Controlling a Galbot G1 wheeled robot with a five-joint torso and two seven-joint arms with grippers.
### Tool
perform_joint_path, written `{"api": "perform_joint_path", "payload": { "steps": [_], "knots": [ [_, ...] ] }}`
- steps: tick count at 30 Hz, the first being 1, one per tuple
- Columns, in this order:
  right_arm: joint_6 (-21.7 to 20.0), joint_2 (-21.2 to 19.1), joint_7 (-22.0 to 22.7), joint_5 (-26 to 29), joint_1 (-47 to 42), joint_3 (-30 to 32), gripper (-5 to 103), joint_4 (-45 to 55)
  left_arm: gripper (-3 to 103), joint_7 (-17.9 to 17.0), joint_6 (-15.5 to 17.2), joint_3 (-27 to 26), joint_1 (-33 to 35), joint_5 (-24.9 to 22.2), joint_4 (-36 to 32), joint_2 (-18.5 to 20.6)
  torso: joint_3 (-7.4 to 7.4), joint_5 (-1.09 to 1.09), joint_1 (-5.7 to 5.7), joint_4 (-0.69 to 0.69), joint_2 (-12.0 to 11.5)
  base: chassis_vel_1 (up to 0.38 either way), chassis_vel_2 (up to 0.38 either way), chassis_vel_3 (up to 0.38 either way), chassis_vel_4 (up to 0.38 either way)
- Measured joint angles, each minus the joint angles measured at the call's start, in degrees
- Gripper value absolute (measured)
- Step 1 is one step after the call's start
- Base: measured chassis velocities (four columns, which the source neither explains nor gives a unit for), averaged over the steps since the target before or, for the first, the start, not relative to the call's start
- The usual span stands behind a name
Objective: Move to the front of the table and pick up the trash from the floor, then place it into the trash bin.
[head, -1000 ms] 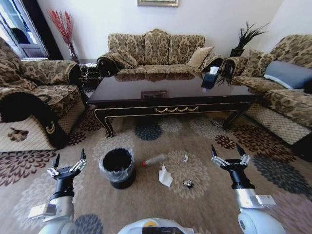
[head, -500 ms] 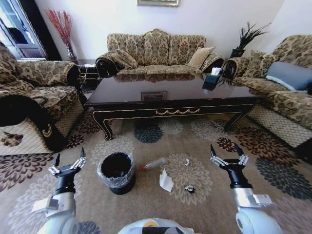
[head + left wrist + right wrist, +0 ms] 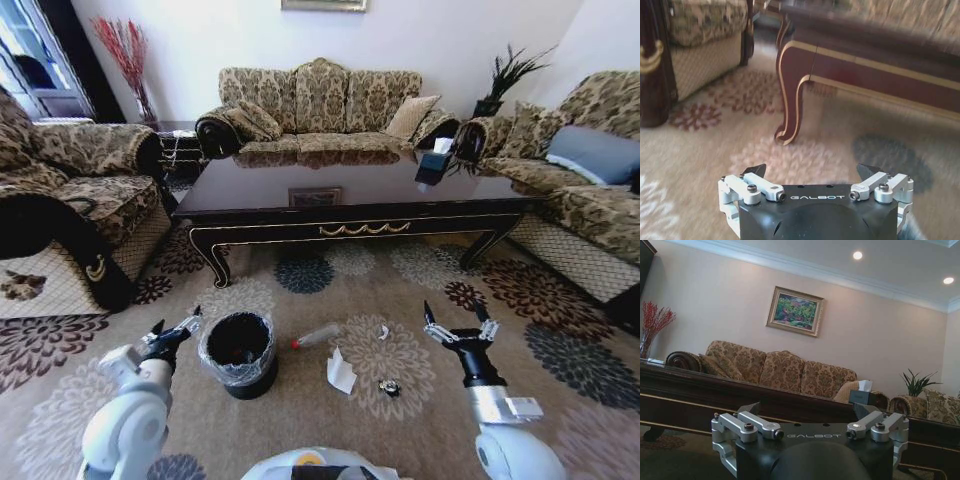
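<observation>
The robot stands in front of the coffee table [image 3: 350,195], and the litter lies on the flowered carpet [image 3: 560,400] between its two arms. The clear plastic bottle [image 3: 318,335] with the red cap lies on its side just beside the black trash bin [image 3: 238,352], cap end towards the bin. Near it sit a crumpled white paper [image 3: 340,372], a tiny white scrap [image 3: 383,331] and a small dark bit [image 3: 389,388].

The left gripper [image 3: 176,331] is coming down, still high, to the left of the bin, fingers spread and holding nothing. The right gripper [image 3: 457,325] hangs over the carpet, well apart from the litter, its fingers likewise splayed and empty.

The bottle looks empty, so light, smooth and likely to roll or squirt out of a pinch; I'd take it across the middle of the body. The paper should be soft and crush easily, so any raised fold will do. The scrap and the dark bit lie nearly flat in the pile and look hardest to pinch.
</observation>
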Motion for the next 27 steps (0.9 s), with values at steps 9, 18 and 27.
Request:
{"api": "perform_joint_path", "payload": {
  "steps": [9, 18, 27],
  "knots": [
    [1.2, 0.4, -0.1, -0.3, -0.5, 0.3, 100, -0.8, 100, -8.0, 3.9, 4.3, -0.6, -0.1, 5.4, -1.8, 0.0, -0.01, 0.0, 0.01, 0.0, 0.0, 0.0, 0.0, 0.0],
    [1.6, 0.7, -0.1, -1.5, -0.6, -0.3, 100, -1.4, 100, -5.9, 2.4, 6.7, -3.1, 0.9, 12.1, -4.0, 0.0, 0.0, 0.01, 0.0, 0.0, 0.0, 0.0, 0.0, 0.0],
    [1.7, 0.8, -0.1, -1.8, -0.6, -0.4, 100, -1.7, 100, -5.5, 1.8, 7.1, -4.0, 1.3, 14.6, -4.2, 0.0, 0.0, 0.01, 0.01, 0.0, 0.0, 0.0, 0.0, 0.0]
  ]
}}
